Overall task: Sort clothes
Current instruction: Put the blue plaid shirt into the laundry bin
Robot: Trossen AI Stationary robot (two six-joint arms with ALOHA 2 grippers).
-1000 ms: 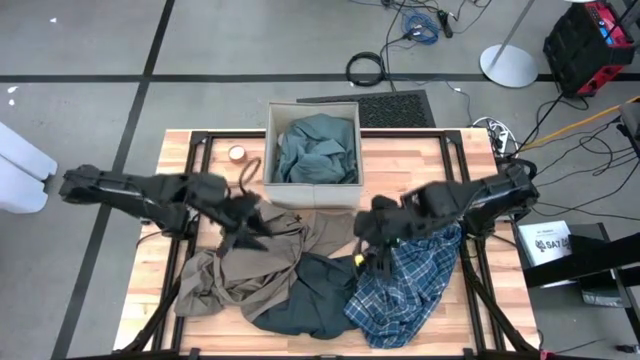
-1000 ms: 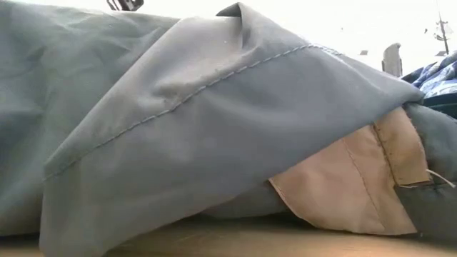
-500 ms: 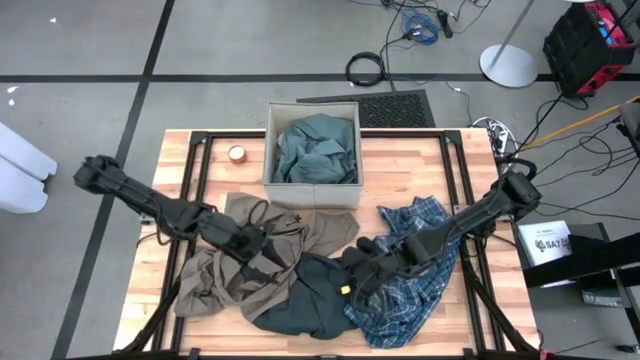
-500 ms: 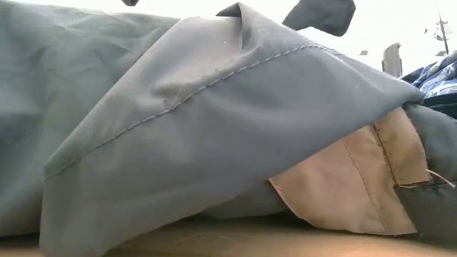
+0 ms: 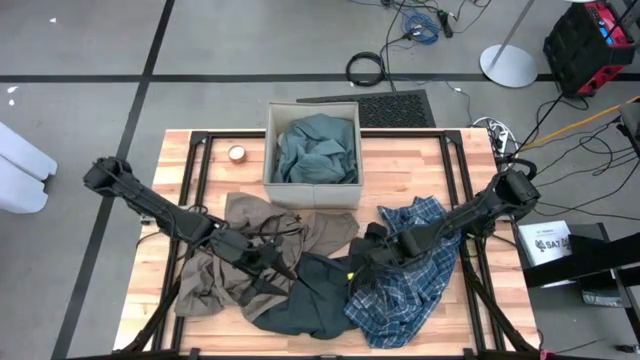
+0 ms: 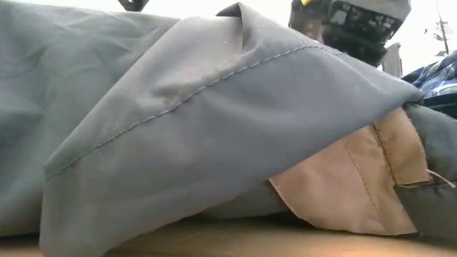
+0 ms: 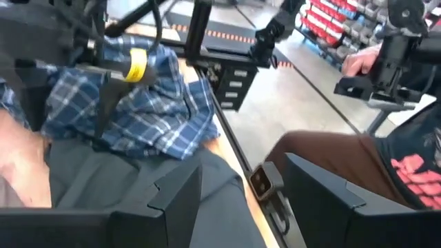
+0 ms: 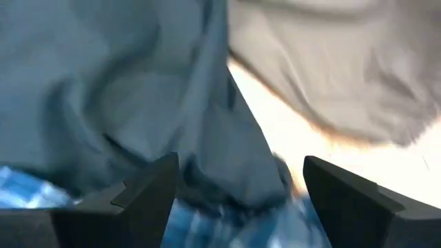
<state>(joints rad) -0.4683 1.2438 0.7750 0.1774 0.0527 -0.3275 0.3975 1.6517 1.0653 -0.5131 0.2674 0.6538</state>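
Note:
A tan-brown garment (image 5: 255,235), a dark slate one (image 5: 305,300) and a blue plaid shirt (image 5: 415,285) lie heaped on the table's near half. A teal-grey shirt (image 5: 318,150) sits in the beige fabric box (image 5: 270,140). My left gripper (image 5: 285,268) stands open, well above the spot where tan and slate cloth meet. My right gripper (image 5: 350,278) stands open just above the slate garment (image 8: 207,138), a raised fold of it lying between the fingers; whether they touch it I cannot tell. In the low view the slate garment (image 6: 178,128) fills the picture.
A tape roll (image 5: 237,153) lies left of the box. Black frame rails (image 5: 200,180) run along both sides of the table. In the left wrist view a seated person (image 7: 406,151) shows beyond the table's right edge. Bare wood (image 5: 420,170) lies right of the box.
My left gripper has swept from beside the box toward the table's near right and down, over the tan-brown garment to the slate one. My right gripper has dropped and gone slightly left onto the heap between slate and plaid. The clothes lie as before.

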